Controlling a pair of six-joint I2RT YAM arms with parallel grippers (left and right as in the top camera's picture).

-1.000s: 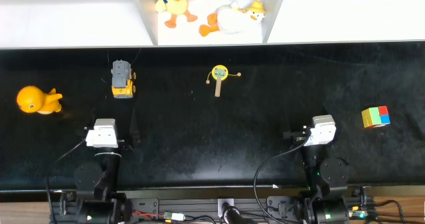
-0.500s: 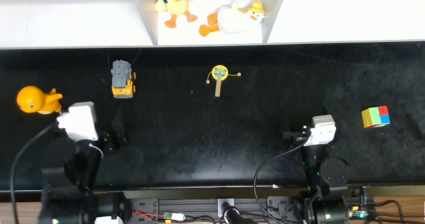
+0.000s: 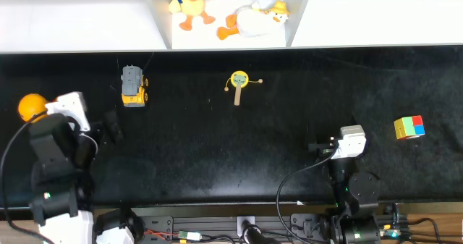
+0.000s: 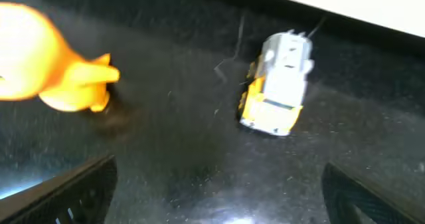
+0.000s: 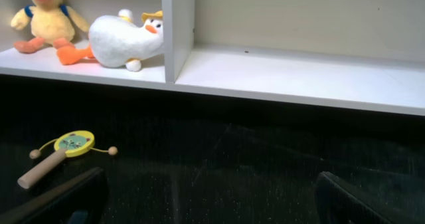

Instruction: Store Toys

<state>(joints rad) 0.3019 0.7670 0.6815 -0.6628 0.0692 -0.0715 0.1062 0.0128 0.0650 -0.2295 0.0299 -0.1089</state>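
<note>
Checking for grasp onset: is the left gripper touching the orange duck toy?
Apart. The left wrist view shows bare black table between the orange duck toy and the open fingers of the left gripper.

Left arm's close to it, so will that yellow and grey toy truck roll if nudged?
Probably: the toy truck appears to stand on wheels, so a nudge along its length may roll it. Its boxy body looks rigid, not floppy.
</note>
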